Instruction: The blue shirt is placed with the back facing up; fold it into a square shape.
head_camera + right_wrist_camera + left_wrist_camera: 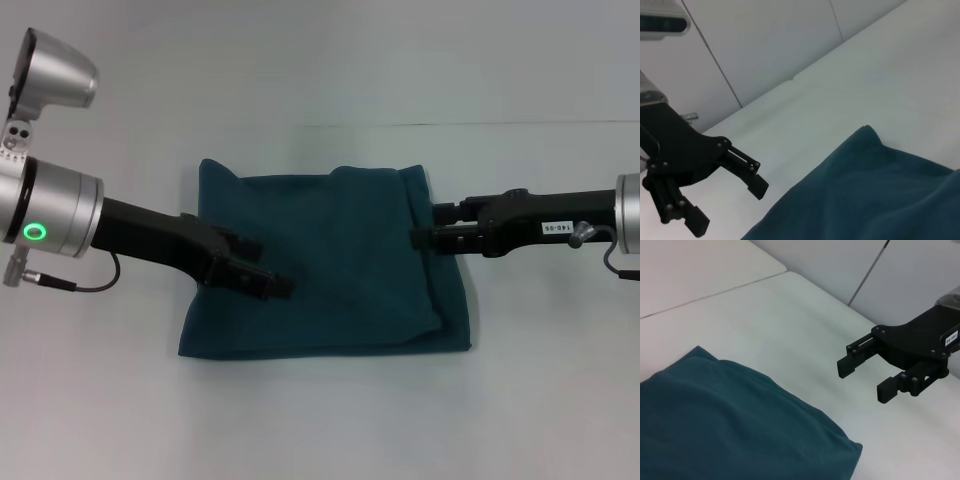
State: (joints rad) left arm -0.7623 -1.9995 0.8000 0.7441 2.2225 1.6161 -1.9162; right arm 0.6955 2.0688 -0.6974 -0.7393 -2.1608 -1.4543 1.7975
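The blue shirt (340, 260) lies folded into a rough rectangle in the middle of the white table, with no lettering showing. My left gripper (280, 285) hovers over the shirt's left part, and in the right wrist view it (730, 207) stands open and empty. At the shirt's right edge is my right gripper (420, 236). The left wrist view shows it (862, 380) open with nothing between its fingers, raised beside the cloth (715, 420). A top layer of fabric (880, 190) sits slightly askew, leaving a strip of the lower layer along the right and bottom edges.
The white table (320, 80) surrounds the shirt on all sides. A seam line (450, 124) crosses the table behind the shirt. White wall panels (765, 45) stand beyond the table edge.
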